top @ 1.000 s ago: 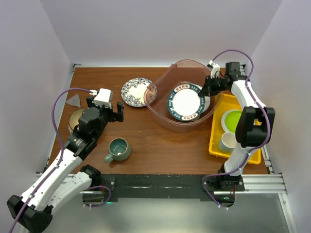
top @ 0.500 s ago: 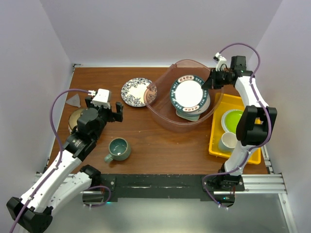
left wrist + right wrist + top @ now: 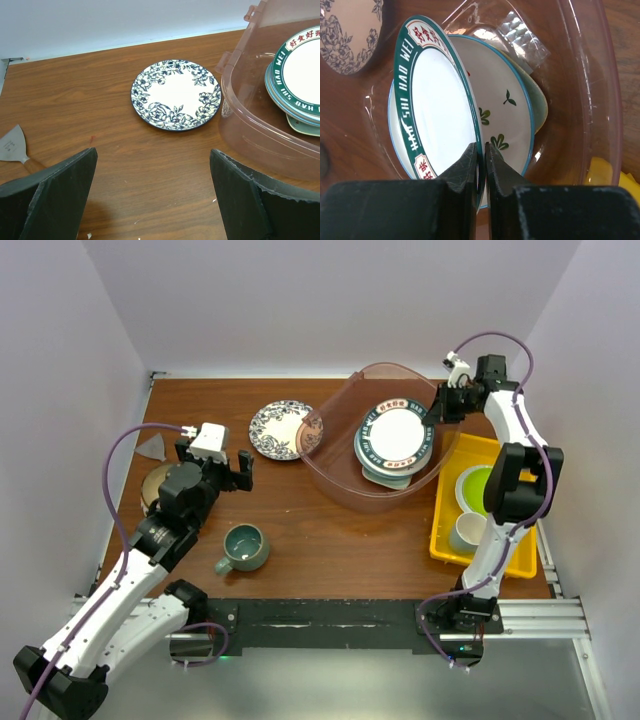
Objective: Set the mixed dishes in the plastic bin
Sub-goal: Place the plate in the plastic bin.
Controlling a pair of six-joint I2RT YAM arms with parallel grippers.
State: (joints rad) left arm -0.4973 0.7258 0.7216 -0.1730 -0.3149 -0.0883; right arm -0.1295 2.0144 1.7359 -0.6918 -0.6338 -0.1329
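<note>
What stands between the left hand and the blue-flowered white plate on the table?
Nothing visible. The open left hand faces the blue-flowered white plate with only brown wooden tabletop between; the translucent pinkish plastic bin sits off to one side.

Table (image 3: 300, 530): brown wood-grain top, closed in by plain white walls (image 3: 330, 300).
Yellow tray (image 3: 472, 450): flat, lying along the table's right edge.
Lime-green plate (image 3: 474, 485): in the tray's far half, white outside.
White mug (image 3: 466, 532): upright in the tray, just beside the plate on its near side.
Scraper (image 3: 152, 447): flat metal blade, lying at the table's far-left edge.
</note>
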